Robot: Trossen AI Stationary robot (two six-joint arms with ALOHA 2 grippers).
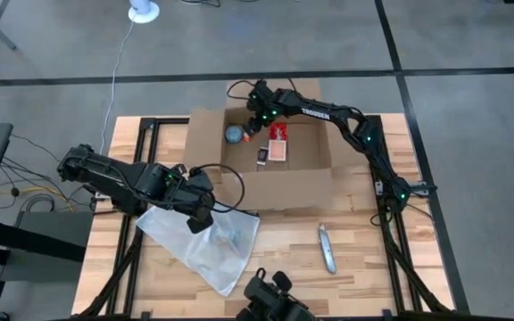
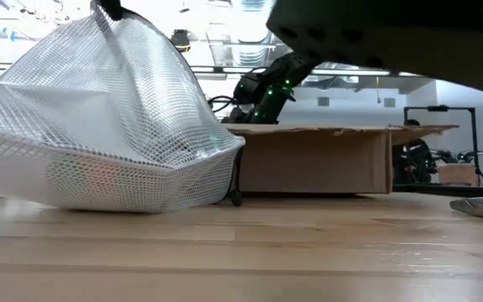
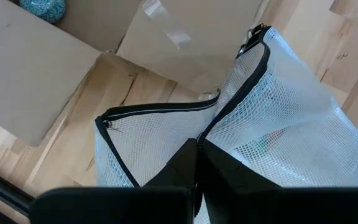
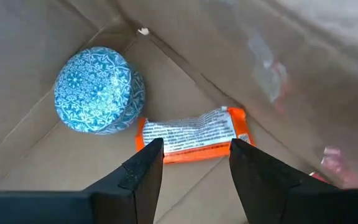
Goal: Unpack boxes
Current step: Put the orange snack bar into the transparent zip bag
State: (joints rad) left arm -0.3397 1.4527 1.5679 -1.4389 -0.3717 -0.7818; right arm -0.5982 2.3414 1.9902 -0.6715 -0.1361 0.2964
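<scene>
The brown cardboard box (image 1: 279, 147) stands open at the table's far middle, flaps spread. On its floor lie a blue patterned round tin (image 4: 98, 90), an orange wrapped bar (image 4: 194, 134) and a red packet (image 1: 278, 150). My right gripper (image 4: 194, 149) reaches down into the box. It is open, with a finger beside each end of the orange bar. Near the table's left, my left gripper (image 1: 202, 217) is shut on a white mesh zip bag (image 1: 208, 242). My left gripper pinches the mesh bag's black zipper-trimmed open edge (image 3: 211, 124) between its two fingers, coming from above. The held edge is raised into a peak (image 2: 107, 17). The bag's lower part (image 2: 99, 189) rests on the table, and the mouth gapes open beside the fingers.
A grey utility knife (image 1: 327, 248) lies on the wood near the table's right front. The box's near flap (image 1: 284, 189) lies flat between the box and the bag. A black device (image 1: 273, 299) sits at the near edge.
</scene>
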